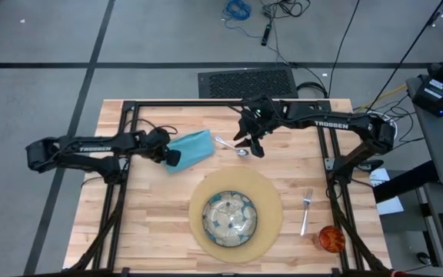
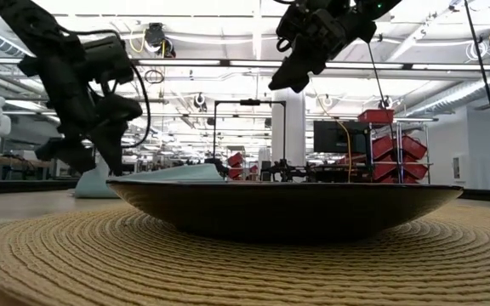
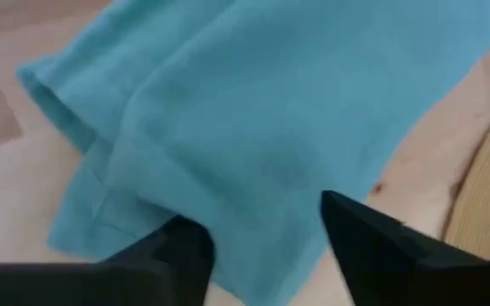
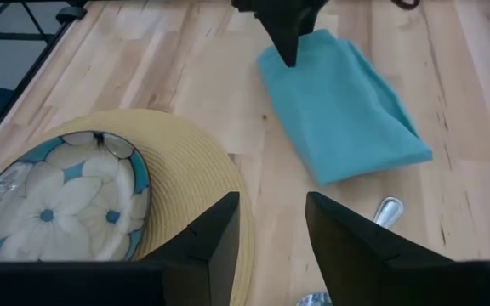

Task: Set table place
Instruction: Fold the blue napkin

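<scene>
Left gripper point(image 1: 173, 158) sat at the teal napkin point(image 1: 191, 148), fingers point(image 3: 373, 246) apart astride its edge, up-left of the plate point(image 1: 233, 216). Right gripper point(image 1: 256, 146) hovered over the spoon point(image 1: 233, 146), fingers parted, empty.

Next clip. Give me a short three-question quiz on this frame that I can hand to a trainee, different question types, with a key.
1. True or false: the green-patterned plate sits on the round placemat.
2. Multiple choice: the left gripper is at which item? A) the fork B) the teal napkin C) the orange cup
3. Fill in: the fork lies between the placemat and the ____, which stands near a table corner.

Key
1. True.
2. B. Its fingers straddle the napkin's edge.
3. Orange cup.

The right gripper hangs above the spoon, fingers apart, holding nothing.
</scene>
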`<state>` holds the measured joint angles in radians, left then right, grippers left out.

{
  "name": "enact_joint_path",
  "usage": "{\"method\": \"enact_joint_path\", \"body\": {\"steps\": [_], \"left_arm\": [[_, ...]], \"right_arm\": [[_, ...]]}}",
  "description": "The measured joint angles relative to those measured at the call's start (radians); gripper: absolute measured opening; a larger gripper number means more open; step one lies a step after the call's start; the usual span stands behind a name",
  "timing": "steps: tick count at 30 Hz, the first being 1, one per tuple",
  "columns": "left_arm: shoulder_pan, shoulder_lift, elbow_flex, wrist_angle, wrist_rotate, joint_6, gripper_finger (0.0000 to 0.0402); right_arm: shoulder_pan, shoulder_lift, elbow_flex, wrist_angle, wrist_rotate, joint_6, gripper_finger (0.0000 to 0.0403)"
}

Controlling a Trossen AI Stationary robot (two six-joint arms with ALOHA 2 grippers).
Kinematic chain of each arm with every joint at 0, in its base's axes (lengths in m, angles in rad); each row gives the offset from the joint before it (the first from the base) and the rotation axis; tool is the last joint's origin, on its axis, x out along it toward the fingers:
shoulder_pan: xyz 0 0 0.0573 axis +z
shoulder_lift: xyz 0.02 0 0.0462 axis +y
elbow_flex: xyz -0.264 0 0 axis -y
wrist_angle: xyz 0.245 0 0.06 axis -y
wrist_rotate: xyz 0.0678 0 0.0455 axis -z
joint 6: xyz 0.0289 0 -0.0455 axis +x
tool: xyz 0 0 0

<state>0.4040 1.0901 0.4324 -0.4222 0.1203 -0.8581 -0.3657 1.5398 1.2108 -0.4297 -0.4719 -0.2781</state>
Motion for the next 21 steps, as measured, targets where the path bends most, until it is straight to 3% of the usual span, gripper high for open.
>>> {"method": "enact_joint_path", "body": {"steps": [6, 8, 14, 21], "left_arm": [[0.002, -0.002, 0.035, 0.049, 0.003, 0.085, 0.0041], [0.002, -0.02, 0.062, 0.043, 0.011, 0.116, 0.0011], [-0.001, -0.05, 0.205, -0.043, 0.04, 0.306, 0.0001], [-0.023, -0.056, 0.603, -0.262, -0.04, 0.64, 0.0]], "right_arm": [[0.002, 0.0, 0.0, -0.003, 0.002, 0.0, 0.0127], [0.001, 0.0, 0.0, -0.003, 0.002, 0.0, 0.0127], [0.0, 0.001, -0.001, -0.001, 0.005, 0.002, 0.0127], [0.0, 0.001, -0.079, 0.035, 0.006, 0.035, 0.0116]]}}
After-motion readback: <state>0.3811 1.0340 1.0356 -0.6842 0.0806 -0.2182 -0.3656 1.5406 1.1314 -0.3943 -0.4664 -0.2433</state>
